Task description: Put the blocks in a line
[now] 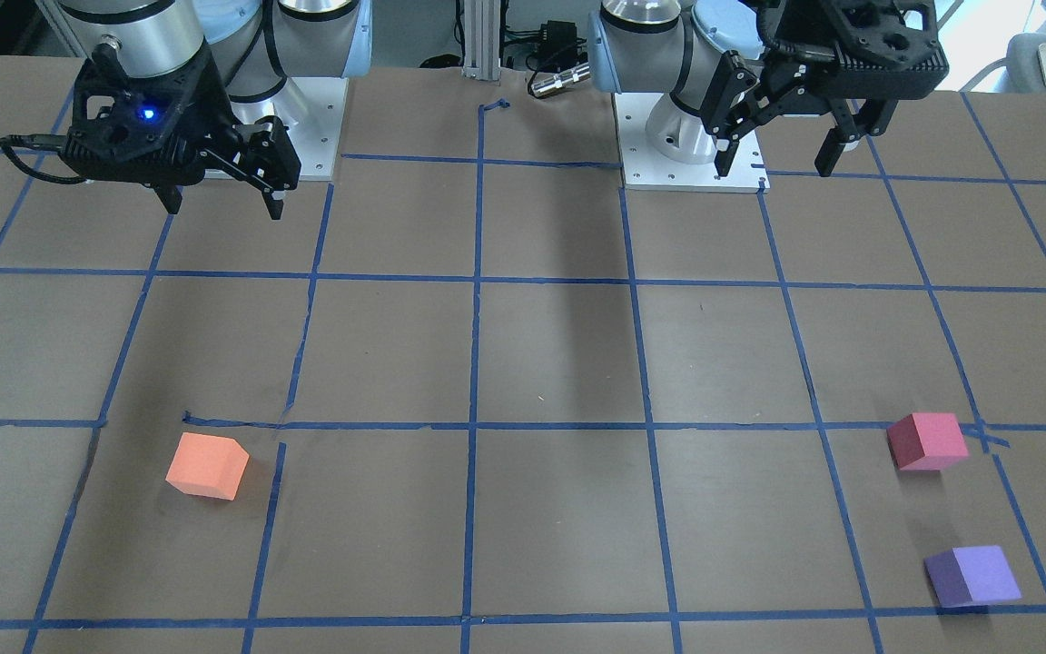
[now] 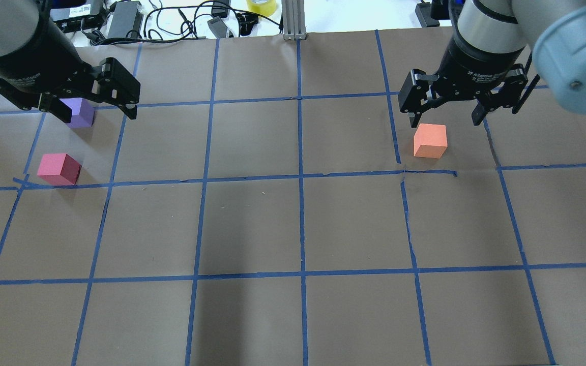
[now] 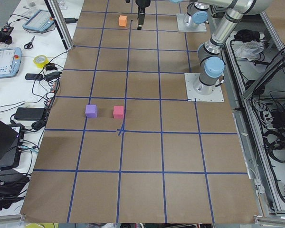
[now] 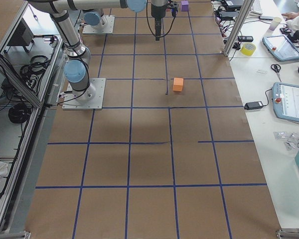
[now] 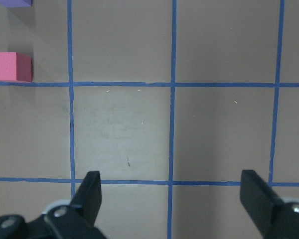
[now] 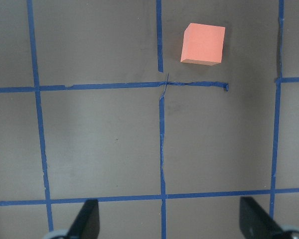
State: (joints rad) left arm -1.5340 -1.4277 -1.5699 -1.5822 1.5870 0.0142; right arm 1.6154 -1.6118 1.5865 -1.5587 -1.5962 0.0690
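Observation:
The orange block (image 1: pixel 207 465) lies on the table on my right side; it also shows in the overhead view (image 2: pixel 430 141) and the right wrist view (image 6: pixel 203 44). The pinkish-red block (image 1: pixel 927 441) and the purple block (image 1: pixel 972 576) lie a little apart on my left side, and both show in the overhead view: pinkish-red (image 2: pixel 59 169), purple (image 2: pixel 80 113). The pinkish-red block (image 5: pixel 10 66) sits at the left wrist view's left edge. My left gripper (image 1: pixel 774 168) is open and empty, held high. My right gripper (image 1: pixel 225 207) is open and empty, held high near the orange block.
The table (image 2: pixel 298 229) is brown paper with a blue tape grid. The two arm bases (image 1: pixel 691 145) stand at the robot's edge. Cables, power bricks and a yellow tape roll (image 2: pixel 261 6) lie beyond the far edge. Tablets (image 3: pixel 4 61) rest on a side bench.

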